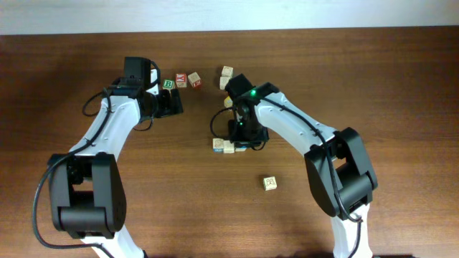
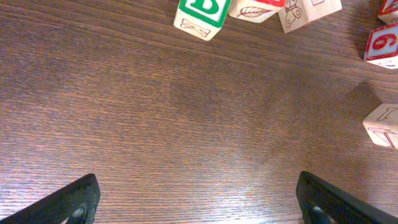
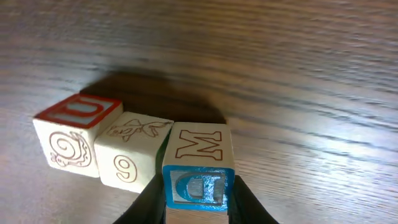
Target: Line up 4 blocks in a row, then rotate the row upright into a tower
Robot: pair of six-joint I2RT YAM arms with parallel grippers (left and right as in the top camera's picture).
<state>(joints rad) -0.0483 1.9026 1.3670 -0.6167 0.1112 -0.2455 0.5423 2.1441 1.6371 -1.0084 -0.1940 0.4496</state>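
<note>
My right gripper (image 3: 198,200) is shut on a blue-faced block (image 3: 199,186) with an "M" on its side, its fingers pressed against both sides. That block stands on the table at the right end of a row, touching a pale "9" block (image 3: 132,154). A red "U" block (image 3: 73,138) comes after that. From above, this row (image 1: 224,146) lies just left of the right gripper (image 1: 242,137). My left gripper (image 1: 170,104) stands open over bare wood (image 2: 199,199). Ahead of it are a red-topped block (image 2: 255,9) and a red "6" block (image 2: 380,45).
A green "B" cube (image 2: 200,15) and a pale butterfly cube (image 2: 308,11) lie with the far blocks. Another pale cube (image 2: 382,124) sits at the right. A yellowish cube (image 1: 270,183) lies alone toward the front, and a pale cube (image 1: 226,72) sits behind the right arm.
</note>
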